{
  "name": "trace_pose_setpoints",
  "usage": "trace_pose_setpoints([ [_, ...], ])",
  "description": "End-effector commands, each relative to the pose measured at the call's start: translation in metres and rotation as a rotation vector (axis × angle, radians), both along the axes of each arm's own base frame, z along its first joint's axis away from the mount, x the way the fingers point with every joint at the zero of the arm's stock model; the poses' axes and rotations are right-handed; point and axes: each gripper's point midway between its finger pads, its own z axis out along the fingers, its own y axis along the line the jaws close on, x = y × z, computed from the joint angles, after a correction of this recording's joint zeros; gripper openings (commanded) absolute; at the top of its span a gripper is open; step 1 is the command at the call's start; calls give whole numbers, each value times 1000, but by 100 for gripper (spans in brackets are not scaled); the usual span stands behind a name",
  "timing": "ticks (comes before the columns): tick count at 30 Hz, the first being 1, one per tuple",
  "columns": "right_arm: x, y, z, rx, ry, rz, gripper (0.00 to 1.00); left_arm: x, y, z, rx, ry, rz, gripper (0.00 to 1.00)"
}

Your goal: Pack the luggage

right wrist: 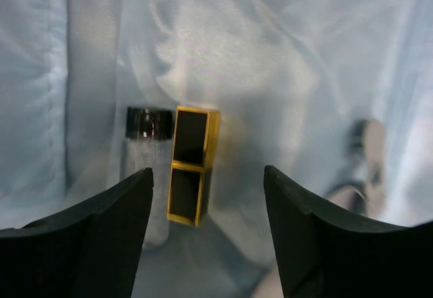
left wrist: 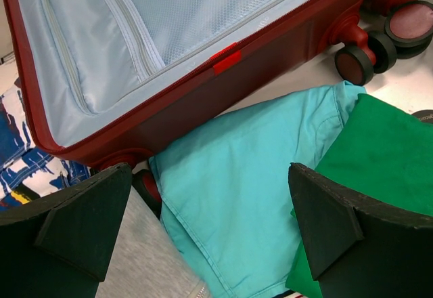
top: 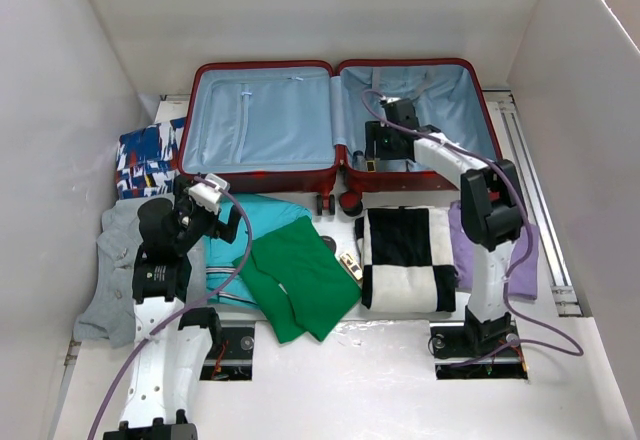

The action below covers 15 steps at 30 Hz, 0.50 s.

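Note:
The dark-red luggage [top: 335, 67] lies open at the back of the table, pale blue lining up; its left half also shows in the left wrist view [left wrist: 169, 108]. My right gripper [top: 378, 152] is open and empty inside the right half, just above a black-and-gold lipstick case [right wrist: 191, 165] and a clear bottle with a black cap [right wrist: 145, 159] that lie side by side on the lining. My left gripper [top: 212, 222] is open and empty over a turquoise shirt [left wrist: 250, 189], between a grey garment [left wrist: 145, 257] and a green garment [left wrist: 382, 156].
In front of the luggage lie the turquoise shirt [top: 262, 222], the green garment [top: 298, 278], a black-and-white checked garment [top: 405, 258], a lilac garment [top: 520, 260] and the grey garment [top: 115, 270]. A blue patterned cloth [top: 148, 155] lies left. A small gold item [top: 350, 265] lies between garments.

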Motion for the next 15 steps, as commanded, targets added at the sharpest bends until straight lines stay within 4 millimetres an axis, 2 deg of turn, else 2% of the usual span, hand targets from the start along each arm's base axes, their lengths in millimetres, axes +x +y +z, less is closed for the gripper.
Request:
trace_pose_setpoints([
  [1,8,-12,81,11,-156,-36,72,4,-2,11,5,-51,-15,100],
  [2,9,-14,97,3,-184,-34,72,3,-4,12,2,-51,-24,100],
  [3,8,-15,129,2,-234,-19,72,4,-4,16,3,-60,-24,100],
  [4,4,-11,145,-16,-263,-12,73,4,-4,16,3,-60,-24,100],
  [5,1,-15,161,-31,-287,-15,73,4,-4,16,3,-60,-24,100],
  [6,-9,-3,174,-47,-309,21,73,4,-4,21,4,-72,-24,100],
  [7,-24,-2,195,-78,-343,51,74,4,-4,22,4,-72,-24,100],
  [8,-37,3,197,-101,-345,78,74,4,-4,22,4,-72,-24,100],
  [9,-57,25,199,-109,-356,143,74,4,-4,26,4,-82,-24,100],
  [10,-82,30,190,-131,-334,204,74,2,-5,28,3,-92,-33,100],
  [12,-119,53,167,-119,-279,315,74,1,-6,31,3,-103,-33,100],
  [13,-153,68,132,-137,-201,406,74,-1,-6,34,4,-115,-33,100],
  [15,-190,83,111,-91,-129,474,74,-4,-9,28,-2,-110,-52,100],
])
